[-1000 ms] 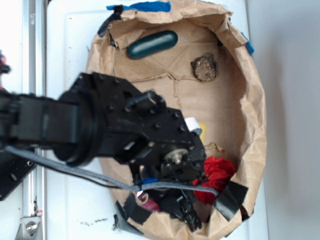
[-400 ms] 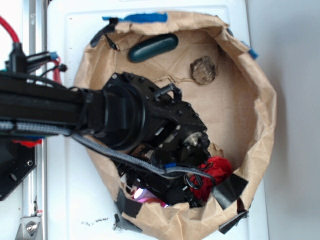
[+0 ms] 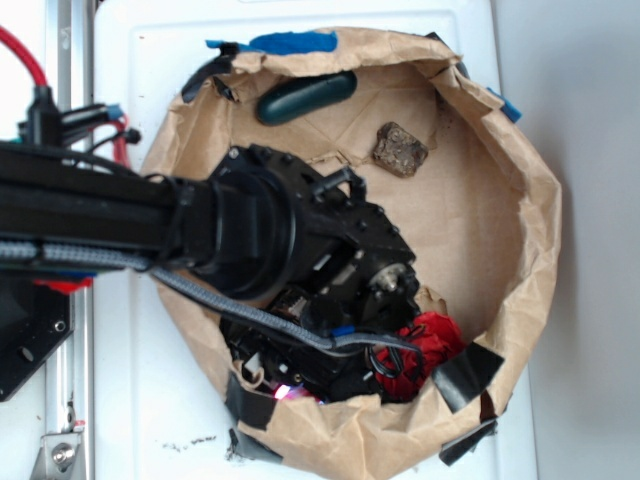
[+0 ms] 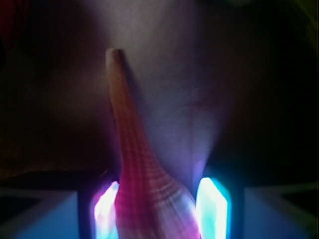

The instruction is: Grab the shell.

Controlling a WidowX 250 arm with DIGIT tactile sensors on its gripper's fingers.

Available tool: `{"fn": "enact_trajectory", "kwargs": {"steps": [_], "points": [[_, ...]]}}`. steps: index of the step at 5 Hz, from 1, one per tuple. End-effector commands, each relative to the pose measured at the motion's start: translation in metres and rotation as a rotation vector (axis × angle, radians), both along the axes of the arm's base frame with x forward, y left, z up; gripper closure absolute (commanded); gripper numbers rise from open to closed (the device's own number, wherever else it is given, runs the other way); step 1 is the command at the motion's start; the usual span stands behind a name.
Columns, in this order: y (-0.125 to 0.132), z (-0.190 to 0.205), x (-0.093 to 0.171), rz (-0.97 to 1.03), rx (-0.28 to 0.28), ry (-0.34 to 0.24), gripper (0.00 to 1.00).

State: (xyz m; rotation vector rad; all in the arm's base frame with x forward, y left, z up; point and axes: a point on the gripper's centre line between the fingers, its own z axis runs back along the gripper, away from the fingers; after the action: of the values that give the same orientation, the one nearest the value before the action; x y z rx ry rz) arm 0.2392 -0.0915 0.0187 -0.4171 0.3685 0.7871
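Observation:
The shell (image 4: 134,149) is a slender, ribbed orange-pink cone. Its pointed tip faces away from the wrist camera. Its wide end sits between the two glowing pads (image 4: 213,204) of my gripper (image 4: 159,206). The left pad presses on the shell and the right pad meets its wide base. In the exterior view my gripper (image 3: 290,385) reaches down into the near-left bottom of the brown paper bag (image 3: 530,230). The shell is hidden there under the black arm, and only a pink glow shows.
Inside the bag lie a dark green oblong piece (image 3: 305,96) at the back, a brown lumpy rock (image 3: 400,148) at the back right, and a red fabric ball (image 3: 425,345) right beside the gripper. Black tape (image 3: 465,375) holds the bag's crumpled front rim.
The arm still reaches into the bag at its front. The bag's rim has shifted and spread. The rock has slid slightly left and turned.

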Motion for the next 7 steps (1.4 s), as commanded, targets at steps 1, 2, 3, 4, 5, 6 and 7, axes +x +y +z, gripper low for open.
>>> {"fn": "enact_trajectory", "kwargs": {"steps": [1, 2, 3, 4, 5, 6, 7], "points": [[0.011, 0.021, 0.005, -0.045, 0.013, -0.11, 1.0], [0.028, 0.051, 0.013, -0.116, 0.058, -0.189, 1.0], [0.049, 0.079, 0.027, -0.093, 0.113, -0.287, 1.0], [0.068, 0.109, 0.04, 0.022, 0.264, -0.357, 1.0], [0.076, 0.127, 0.035, 0.031, 0.365, -0.376, 1.0], [0.087, 0.153, 0.02, -0.02, 0.466, -0.492, 1.0], [0.096, 0.169, 0.014, -0.021, 0.51, -0.451, 1.0]]}}
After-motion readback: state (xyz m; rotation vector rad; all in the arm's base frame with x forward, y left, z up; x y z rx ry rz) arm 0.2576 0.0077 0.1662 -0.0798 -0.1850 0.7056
